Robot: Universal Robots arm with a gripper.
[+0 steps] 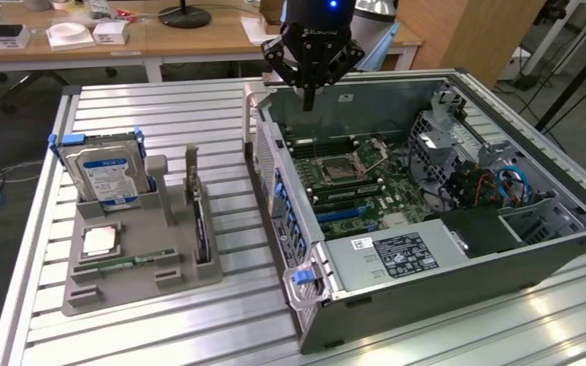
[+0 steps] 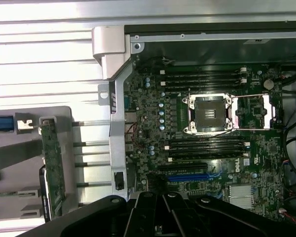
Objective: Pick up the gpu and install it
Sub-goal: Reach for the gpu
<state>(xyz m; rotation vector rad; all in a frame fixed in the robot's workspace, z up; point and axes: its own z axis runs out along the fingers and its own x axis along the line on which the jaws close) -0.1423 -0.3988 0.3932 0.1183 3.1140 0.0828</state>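
GPU [image 1: 201, 229] stands edge-on in your gray holder [image 1: 120, 293], near the hard drive [image 1: 104, 171]. Your gripper [image 1: 308, 103], fingers together and empty, hangs over the open case [image 1: 476, 267].

We look down at a slant on the table [image 1: 171, 114] from a raised spot, the open computer case [image 1: 456, 286] at the exterior view's right. Our wrist view faces straight down from the hand [image 1: 310, 103], much closer; both share the motherboard [image 1: 359, 179] and gray parts holder [image 1: 120, 286].
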